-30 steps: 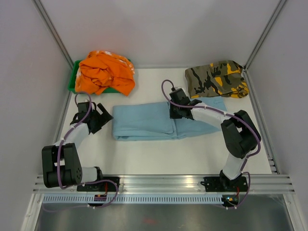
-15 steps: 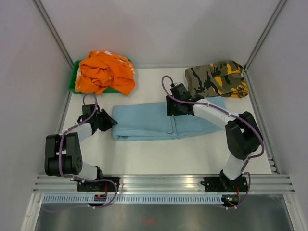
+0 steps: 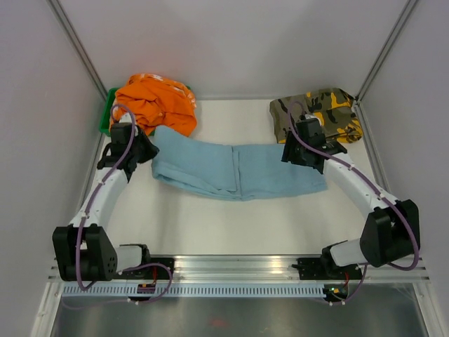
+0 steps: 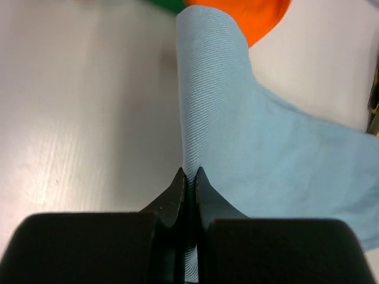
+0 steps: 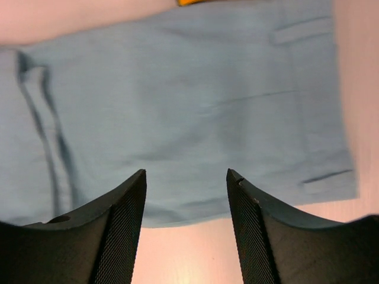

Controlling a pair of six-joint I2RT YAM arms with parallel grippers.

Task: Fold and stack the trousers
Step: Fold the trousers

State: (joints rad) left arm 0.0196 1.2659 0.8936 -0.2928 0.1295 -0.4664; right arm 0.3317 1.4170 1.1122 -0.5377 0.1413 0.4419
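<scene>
**Now: left jaws pinched on a trouser end, right jaws spread over the other**

The left gripper (image 4: 189,173) has its two black fingers pressed together on a ridge of the light blue, thin cloth trousers (image 4: 266,160), and the fabric rises from the pinch in a narrow fold. The right gripper (image 5: 186,173) stands with its jaws well apart above the other end and has nothing between them. Whether its tips touch the cloth cannot be told.

The trousers (image 3: 238,172) lie lengthwise across the middle of the white table (image 3: 231,225). Their left end is drawn up beside the crumpled orange garment (image 3: 154,105) on the green tray (image 3: 106,116). Their right end lies just beside the green, black and yellow camouflage garment (image 3: 316,116).

The cloth looks light and limp. It will likely sag and crease between two holds, so a corner or a doubled hem edge seems the safer place to grip, rather than a single layer mid-panel.

The top view alone shows the whole strip and a seam line near its middle. The left wrist view alone proves the pinch. The right wrist view alone shows pocket seams at that end and the open gap between its fingers.
</scene>
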